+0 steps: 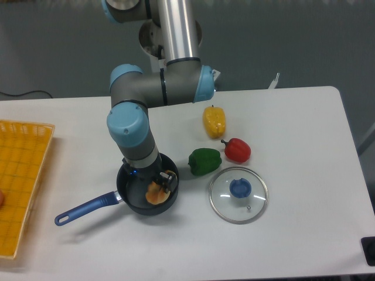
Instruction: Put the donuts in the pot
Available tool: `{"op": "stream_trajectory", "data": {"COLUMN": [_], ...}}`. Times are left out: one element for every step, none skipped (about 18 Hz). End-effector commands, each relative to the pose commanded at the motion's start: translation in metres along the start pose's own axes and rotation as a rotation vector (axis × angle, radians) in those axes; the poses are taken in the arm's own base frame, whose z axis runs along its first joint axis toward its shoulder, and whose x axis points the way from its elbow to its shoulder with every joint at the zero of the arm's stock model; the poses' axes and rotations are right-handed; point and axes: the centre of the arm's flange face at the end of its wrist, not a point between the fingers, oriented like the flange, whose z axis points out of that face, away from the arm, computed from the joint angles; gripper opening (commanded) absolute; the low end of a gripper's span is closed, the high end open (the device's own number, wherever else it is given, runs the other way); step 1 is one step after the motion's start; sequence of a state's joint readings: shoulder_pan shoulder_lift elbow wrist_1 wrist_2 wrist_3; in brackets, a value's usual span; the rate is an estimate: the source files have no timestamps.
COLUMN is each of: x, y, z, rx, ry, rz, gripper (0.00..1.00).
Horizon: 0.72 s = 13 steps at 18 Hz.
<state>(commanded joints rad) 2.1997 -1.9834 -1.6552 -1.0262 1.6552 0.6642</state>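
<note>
Now over pot [133,190], fingers [166,181] well above its floor. Donut [156,194] sits in pot, under my tips, touching or not; grip closed on it or already slack, cannot tell. Judged: small toy ring, light, stiff, maybe slick glaze. Best hold across thin rim, edge-on, light squeeze. Blue handle [85,209] points away left on surface [293,140].

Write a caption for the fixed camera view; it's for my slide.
Robot hand over the golden-orange ring donut inside the dark saucepan with the blue handle.
</note>
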Motion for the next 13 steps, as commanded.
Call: {"op": "stream_trajectory", "data": {"x": [0.0, 0.0, 0.0, 0.0, 0.0, 0.0, -0.001, -0.003, -0.005, -0.008, -0.009, -0.01, -0.013], "y": [0.0, 0.0, 0.0, 0.0, 0.001, 0.001, 0.001, 0.001, 0.001, 0.002, 0.003, 0.005, 0.007], "z": [-0.001, -0.001, -0.001, -0.002, -0.004, -0.006, -0.007, -0.011, -0.016, -0.023, -0.029, -0.031, -0.033], "rx": [0.001, 0.001, 0.001, 0.002, 0.005, 0.008, 0.009, 0.017, 0.025, 0.034, 0.043, 0.045, 0.044], "ry": [-0.001, -0.001, -0.001, -0.002, -0.004, -0.004, -0.005, -0.012, -0.016, -0.024, -0.031, -0.033, -0.033], "rz": [0.0, 0.0, 0.0, 0.0, -0.001, -0.001, -0.002, -0.003, -0.006, -0.01, -0.009, -0.012, -0.018], "gripper": [0.82, 0.82, 0.82, 0.82, 0.82, 0.82, 0.83, 0.88, 0.92, 0.96, 0.99, 0.99, 0.99]}}
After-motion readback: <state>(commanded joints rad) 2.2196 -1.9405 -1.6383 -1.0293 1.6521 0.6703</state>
